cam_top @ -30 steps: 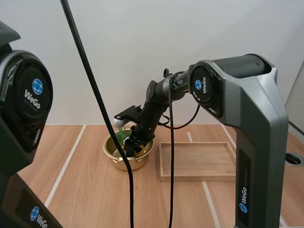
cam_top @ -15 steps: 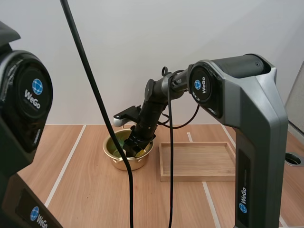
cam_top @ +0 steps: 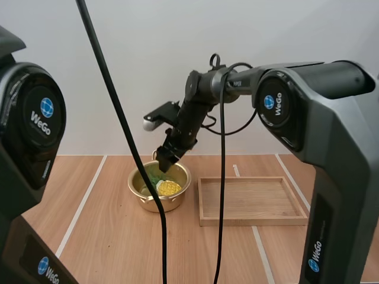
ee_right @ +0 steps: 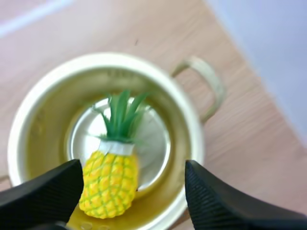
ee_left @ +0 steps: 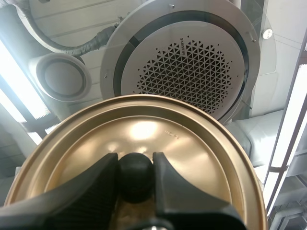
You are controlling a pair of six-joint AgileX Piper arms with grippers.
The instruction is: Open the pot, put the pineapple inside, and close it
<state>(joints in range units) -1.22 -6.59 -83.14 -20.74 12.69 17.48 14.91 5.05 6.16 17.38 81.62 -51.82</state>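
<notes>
While pineapple (ee_right: 109, 179) lies in pot (cam_top: 135, 180), right gripper (cam_top: 161, 167) hangs above, fingers apart | left gripper (ee_left: 135, 163) clamped on lid (ee_left: 192, 143) | tray (cam_top: 249, 201) beside pot

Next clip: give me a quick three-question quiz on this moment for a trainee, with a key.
1. Pick one. The pineapple is: A, held by the right gripper; B, lying inside the pot; C, held by the left gripper.
2. True or false: the right gripper is shut on the pineapple.
3. Fill in: the left gripper is shut on the ____.

Key: 1 B. 2 False: its fingers stand apart above the open pot. 3 lid.
</notes>
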